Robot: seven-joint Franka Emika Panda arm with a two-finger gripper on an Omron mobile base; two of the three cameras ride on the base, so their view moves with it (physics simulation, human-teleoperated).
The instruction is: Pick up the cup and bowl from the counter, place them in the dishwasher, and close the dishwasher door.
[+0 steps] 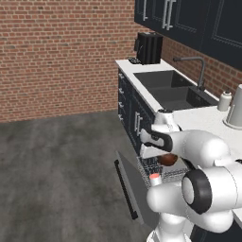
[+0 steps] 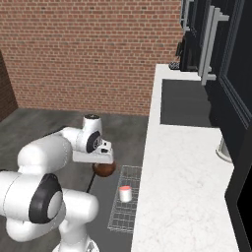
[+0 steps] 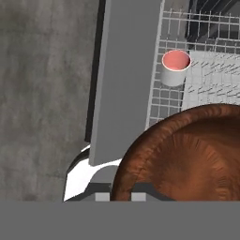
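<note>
The gripper (image 2: pixel 102 161) is nearly closed, pinched on the rim of the bowl (image 2: pixel 104 169), which hangs just beneath it. In the hand view the bowl's glossy reddish-brown inside sits right against the fingers, so the hold looks to be on 1 side of the rim only.

By its look the bowl is rigid, smooth and light, probably wooden and not easily broken. A rim pinch on a smooth wooden wall can slip or let the bowl swing, so it wants a slow, level carry and a gentle set-down.

Below and slightly ahead of the gripper lies the pulled-out wire rack (image 2: pixel 124 206) of the dishwasher (image 1: pixel 158 172). The cup (image 3: pixel 175 68) already stands upright in that rack, ahead of the bowl and apart from it. The open rack floor between bowl and cup looks wide enough for the bowl.

The dishwasher door (image 3: pixel 123 84) is dropped open beside the gripper, its edge running close along the rack. On the gripper's other side the counter (image 2: pixel 182 172) overhangs, so the descent should stay between the 2 edges.
</note>
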